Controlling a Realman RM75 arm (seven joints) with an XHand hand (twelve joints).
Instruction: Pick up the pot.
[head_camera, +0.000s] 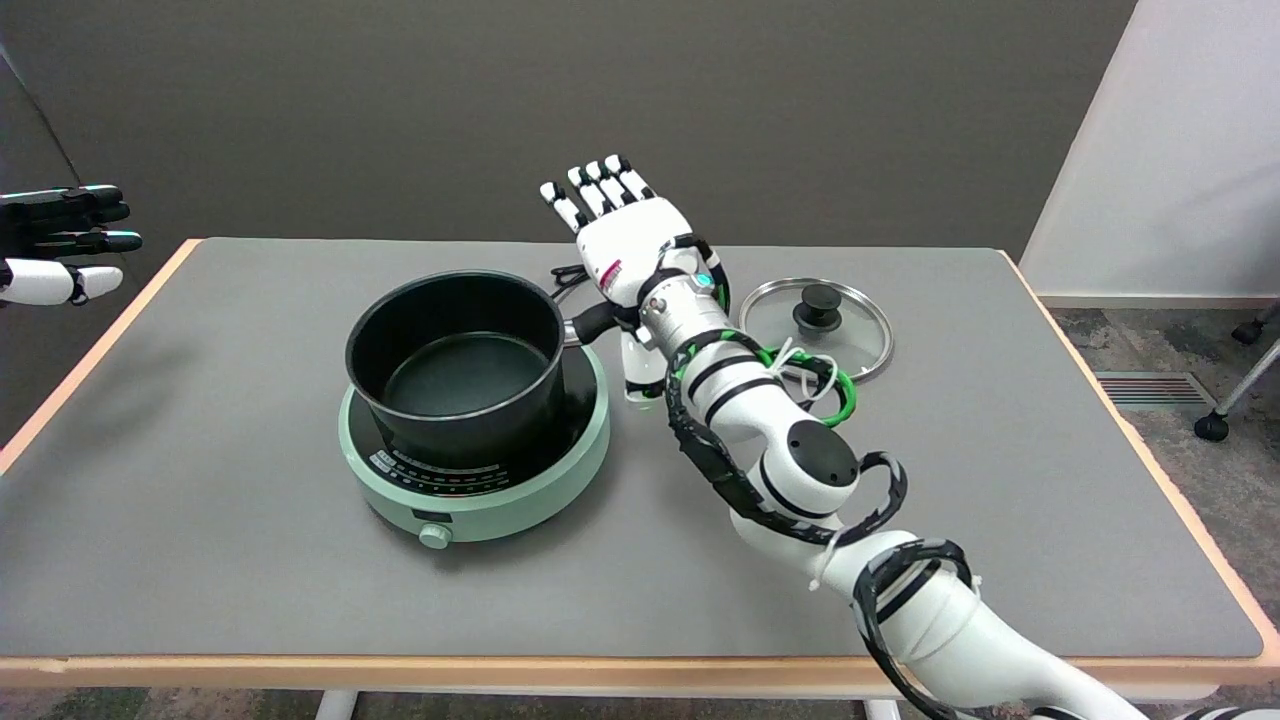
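A black pot (455, 365) stands empty on a mint-green induction cooker (475, 470) left of the table's middle. Its black handle (592, 322) sticks out to the right and runs under my right hand (625, 245). The hand hovers over the handle with its fingers stretched out flat, pointing to the far side of the table. The thumb (640, 375) hangs down just right of the cooker. Nothing is gripped, and the handle's far end is hidden by the hand and wrist.
A glass lid (850, 345) with a black knob lies flat on the grey table (200, 450) to the right of my wrist. A black cord (568, 277) lies behind the pot. The idle left hand (60, 245) hangs at the upper left.
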